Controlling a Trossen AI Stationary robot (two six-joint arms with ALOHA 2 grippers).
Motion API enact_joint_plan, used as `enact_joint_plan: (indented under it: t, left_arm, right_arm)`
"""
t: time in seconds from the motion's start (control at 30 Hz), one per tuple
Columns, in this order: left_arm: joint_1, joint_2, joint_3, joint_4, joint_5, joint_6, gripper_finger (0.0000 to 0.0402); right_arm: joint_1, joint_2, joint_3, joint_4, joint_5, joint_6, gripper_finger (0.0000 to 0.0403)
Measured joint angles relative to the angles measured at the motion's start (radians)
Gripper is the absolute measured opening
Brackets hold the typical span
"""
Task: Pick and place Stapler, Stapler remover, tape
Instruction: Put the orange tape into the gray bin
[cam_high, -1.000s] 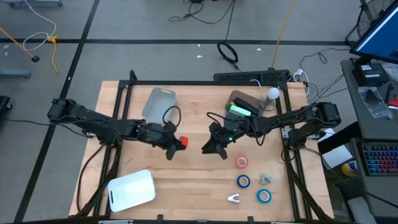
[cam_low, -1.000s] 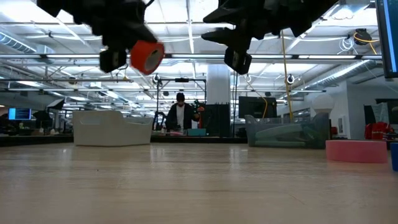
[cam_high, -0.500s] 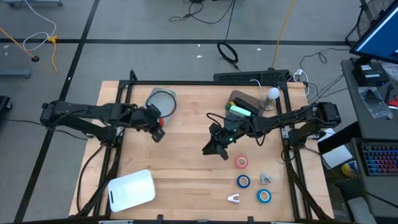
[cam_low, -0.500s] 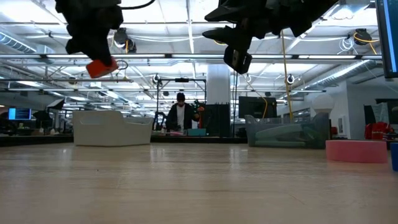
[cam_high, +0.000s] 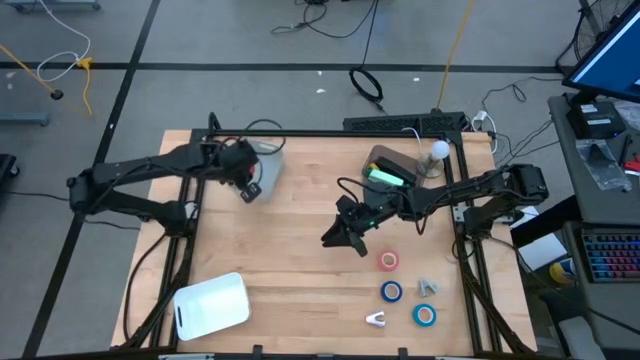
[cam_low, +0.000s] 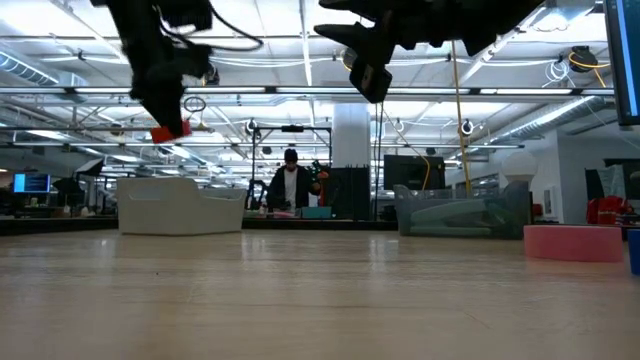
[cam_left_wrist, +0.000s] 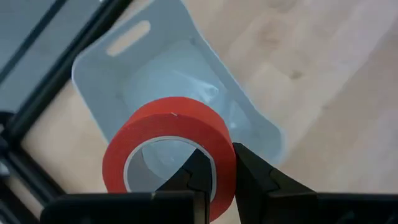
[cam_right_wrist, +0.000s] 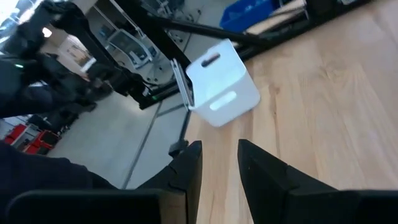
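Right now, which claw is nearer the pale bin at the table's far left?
Left. The left claw hangs right over the pale bin, shut on a red tape roll. The right claw waits mid-table, well clear of it.

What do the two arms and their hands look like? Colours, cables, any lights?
Both arms are dark, near-black, jointed links with loose black cables looping along them. The left hand ends in two slim, pointed black fingers. The right hand has the same black finger pair. A green light glows by the right arm's wrist.
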Motion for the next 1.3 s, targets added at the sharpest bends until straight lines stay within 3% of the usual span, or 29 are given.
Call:
enact_joint_plan:
  t: [0.23, 0.37, 0.5, 0.8, 1.3]
  left_arm:
    - [0.161, 0.137, 0.0, 0.159, 0.034, 0.225, 0.0038]
    - [0.242, 0.235, -0.001, 0.188, 0.101, 0.282, 0.0038]
    - [0.288, 0.321, -0.001, 0.182, 0.106, 0.302, 0.0038]
    - [0.321, 0.414, 0.0, 0.253, 0.133, 0.331, 0.0038]
    - [0.348, 0.5, -0.001, 0.334, 0.077, 0.372, 0.0038]
  right_arm:
    - [0.0, 0.0, 0.0, 0.022, 0.0, -0.006, 0.0098]
    - [0.0, 0.0, 0.0, 0.022, 0.0, -0.005, 0.0096]
    - [-0.007, -0.005, 0.0, 0.019, 0.0, -0.019, 0.0096]
    - [-0.05, -0.008, 0.0, 0.045, 0.0, 0.003, 0.0096]
    - [-0.057, -0.008, 0.0, 0.051, 0.0, 0.004, 0.0097]
